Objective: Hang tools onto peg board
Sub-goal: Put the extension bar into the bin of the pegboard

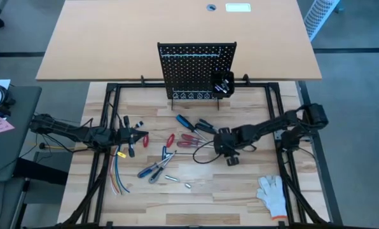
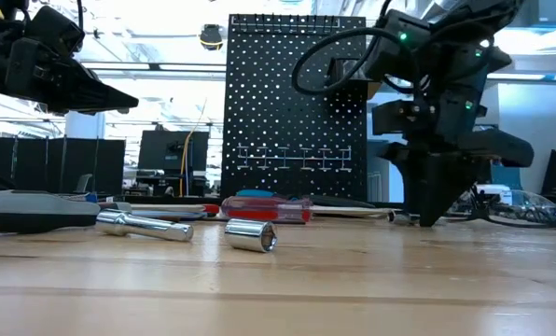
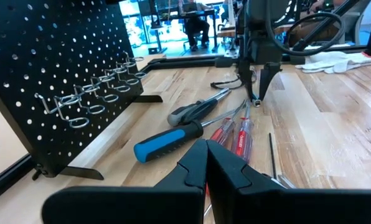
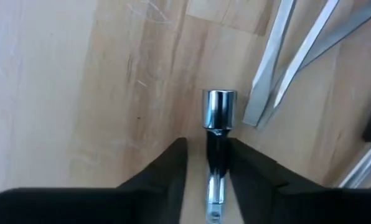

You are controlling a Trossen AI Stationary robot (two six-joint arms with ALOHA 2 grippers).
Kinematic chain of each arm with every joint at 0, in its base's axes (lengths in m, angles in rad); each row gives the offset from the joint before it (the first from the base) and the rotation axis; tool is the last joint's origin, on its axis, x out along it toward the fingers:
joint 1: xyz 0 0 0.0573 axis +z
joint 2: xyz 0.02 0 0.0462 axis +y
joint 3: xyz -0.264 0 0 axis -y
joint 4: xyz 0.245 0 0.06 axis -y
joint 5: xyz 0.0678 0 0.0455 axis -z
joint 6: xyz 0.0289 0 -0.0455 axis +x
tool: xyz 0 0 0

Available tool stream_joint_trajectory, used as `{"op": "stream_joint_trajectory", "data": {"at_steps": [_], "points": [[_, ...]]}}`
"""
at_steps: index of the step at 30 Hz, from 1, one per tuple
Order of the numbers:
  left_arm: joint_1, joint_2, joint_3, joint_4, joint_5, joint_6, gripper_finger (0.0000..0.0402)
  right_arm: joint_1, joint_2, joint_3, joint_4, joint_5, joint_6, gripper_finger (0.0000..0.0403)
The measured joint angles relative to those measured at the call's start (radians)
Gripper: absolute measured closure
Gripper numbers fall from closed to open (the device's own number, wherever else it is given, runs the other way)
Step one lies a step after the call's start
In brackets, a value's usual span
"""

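The right end effector [image 1: 231, 159] is down at the counter [image 1: 240, 191] in the middle of the work area, its two fingers closing on a slim silver socket bit [image 4: 218, 134] that stands between them; two bare steel screwdriver shafts [image 4: 285, 62] lie just beside it. The left end effector [image 1: 140, 135] hangs above the left part of the counter, its fingers pressed together on nothing, pointing toward the scattered tools.

The peg board [image 1: 196, 69] stands upright at the back edge of the counter, its row of wire hooks [image 3: 92, 102] bare, with a small black bin [image 1: 222, 84] on its right side. The tools are spread on the counter in front of it: a blue-handled screwdriver [image 3: 170, 142], red-handled screwdrivers [image 3: 238, 134], a grey-handled one [image 3: 192, 111], and nearer the front edge a loose silver socket [image 2: 251, 234] and a silver bar [image 2: 145, 225]. A white glove [image 1: 273, 193] lies at the front right corner, and a bundle of coloured wires [image 1: 117, 175] at the left
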Motion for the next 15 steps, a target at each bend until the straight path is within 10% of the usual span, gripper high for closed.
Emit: {"op": "stream_joint_trajectory", "data": {"at_steps": [7, 15], "points": [[0.000, 0.000, 0.000, 0.000, 0.000, 0.000, 0.0402, 0.125, -0.002, -0.003, 0.006, 0.112, 0.185, 0.0375], [0.000, 0.000, 0.000, 0.000, 0.000, 0.000, 0.0401, 0.300, 0.009, -0.010, 0.215, 0.288, 0.403, 0.0369]]}}
